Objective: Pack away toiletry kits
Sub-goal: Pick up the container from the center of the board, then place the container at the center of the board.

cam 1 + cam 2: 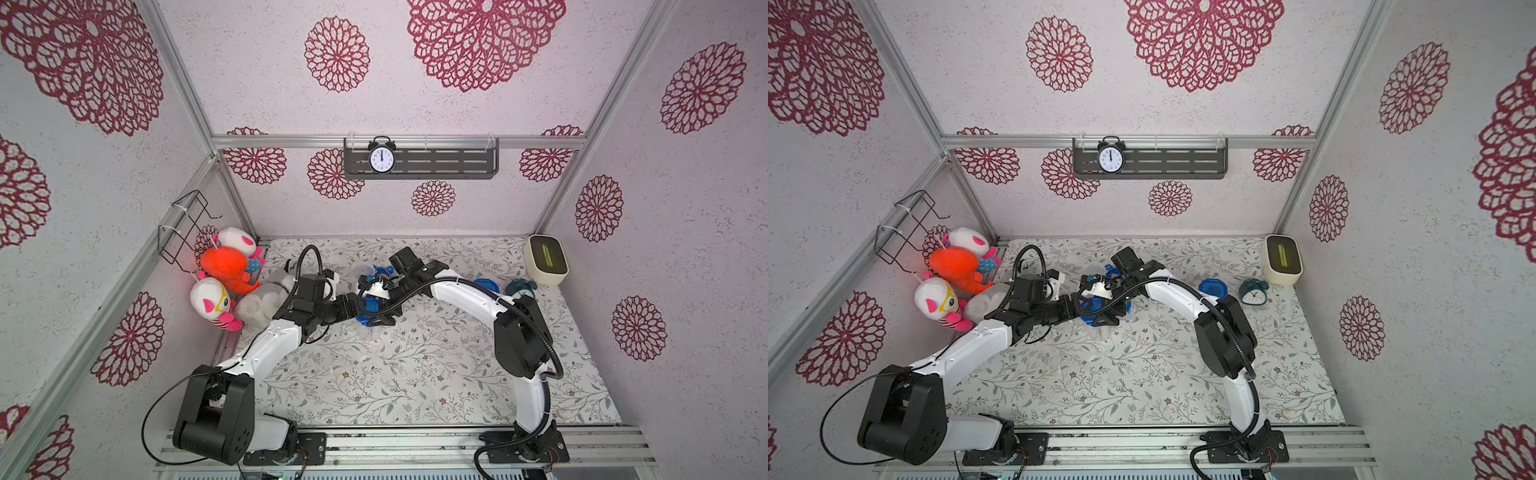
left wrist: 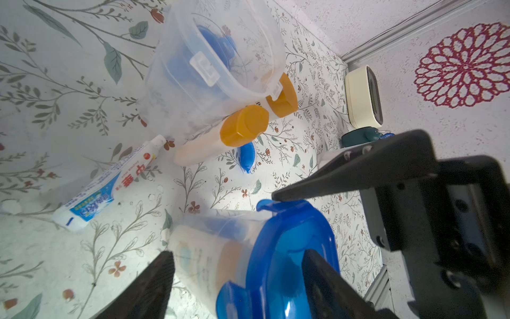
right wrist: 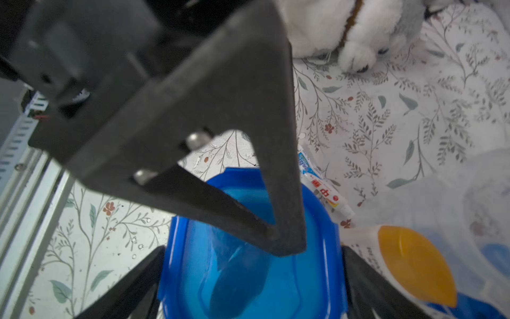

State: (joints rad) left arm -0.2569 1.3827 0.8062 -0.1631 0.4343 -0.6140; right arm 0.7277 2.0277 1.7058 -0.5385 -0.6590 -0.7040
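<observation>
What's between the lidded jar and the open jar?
An orange-capped bottle stands upright between the lidded jar and the open jar, clearest in the left wrist view.

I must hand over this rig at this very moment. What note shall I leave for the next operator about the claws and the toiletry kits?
Left claw: closed on the lidded jar, pressing on its blue lid; a bottle shows inside.
Right claw: open, straddling that lid.
Loose on the table: toothpaste tube, two orange-capped bottles, an open jar standing upright, a second blue-lidded jar near the teal clock.
Done: two jars capped, though one's tabs look not yet snapped down.
Left: latch it, then pack the loose items.
</observation>
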